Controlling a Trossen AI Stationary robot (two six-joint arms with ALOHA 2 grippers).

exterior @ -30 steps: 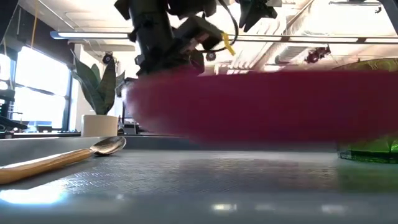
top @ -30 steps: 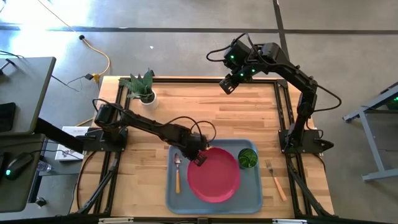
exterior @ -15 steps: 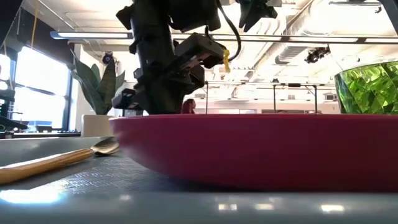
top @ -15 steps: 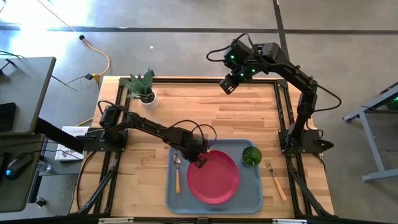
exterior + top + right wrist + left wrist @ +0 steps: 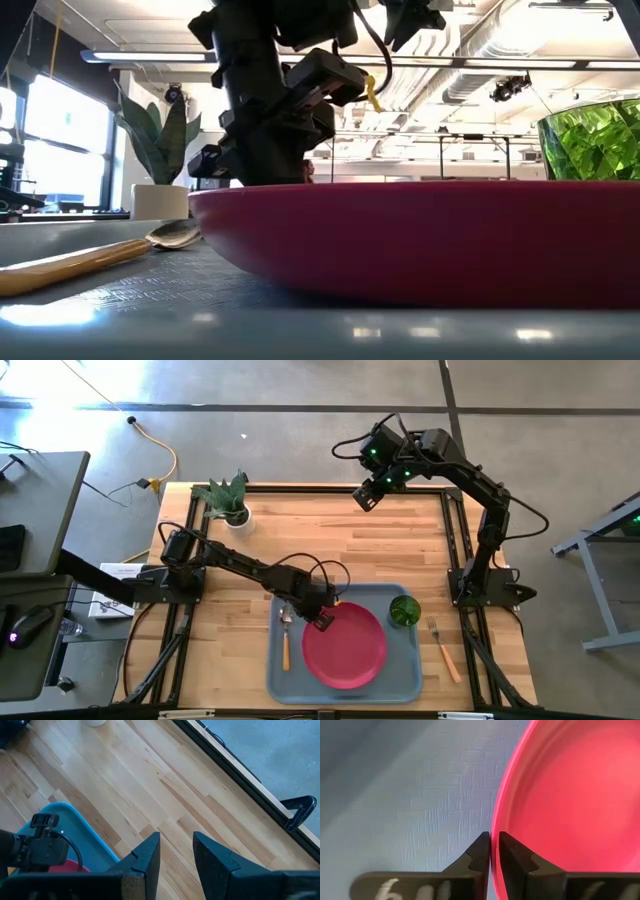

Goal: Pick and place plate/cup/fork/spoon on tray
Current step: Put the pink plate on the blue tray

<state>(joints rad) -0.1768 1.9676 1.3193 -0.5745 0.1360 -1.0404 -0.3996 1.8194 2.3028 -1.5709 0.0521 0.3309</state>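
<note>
My left gripper (image 5: 490, 851) pinches the flat pinkish-red plate's (image 5: 343, 643) rim on the blue-grey tray (image 5: 402, 671); next I release.

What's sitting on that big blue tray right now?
On the tray: the plate, the cup and the spoon. The fork lies outside it. Whatever is under the plate is hidden.

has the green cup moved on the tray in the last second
Yes. In the high view the cup has shifted slightly toward the tray's right rim and the fork, as the plate, gripped by the left gripper, settled beside it.
</note>
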